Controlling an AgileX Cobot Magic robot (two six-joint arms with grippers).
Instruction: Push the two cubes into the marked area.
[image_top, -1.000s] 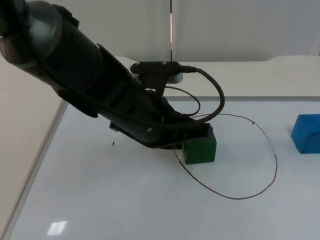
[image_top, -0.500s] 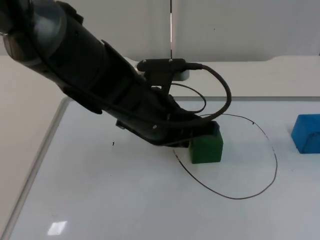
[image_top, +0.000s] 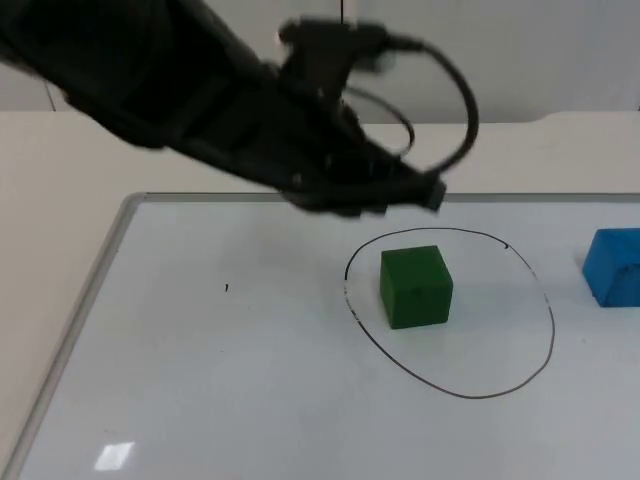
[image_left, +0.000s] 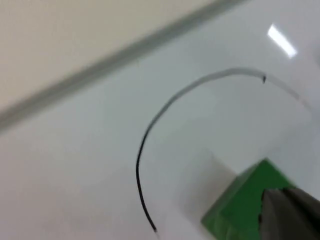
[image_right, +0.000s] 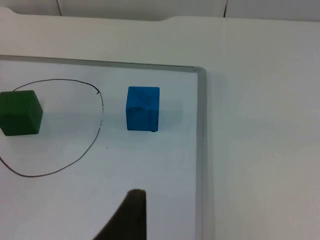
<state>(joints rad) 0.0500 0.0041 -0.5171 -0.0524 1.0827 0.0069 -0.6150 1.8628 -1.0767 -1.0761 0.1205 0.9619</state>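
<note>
While your left arm (image_top: 200, 110) reaches across from the table's far left, its left gripper (image_top: 425, 192) hangs above the whiteboard (image_top: 200, 380), grip state unclear, the green cube (image_top: 415, 287) sitting inside the drawn circle (image_top: 520, 375) and the blue cube (image_top: 613, 266) outside it.

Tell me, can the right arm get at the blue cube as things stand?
Probably yes. The blue cube sits outside the circle, apart from the green cube, and nothing stands between it and the right gripper.
</note>
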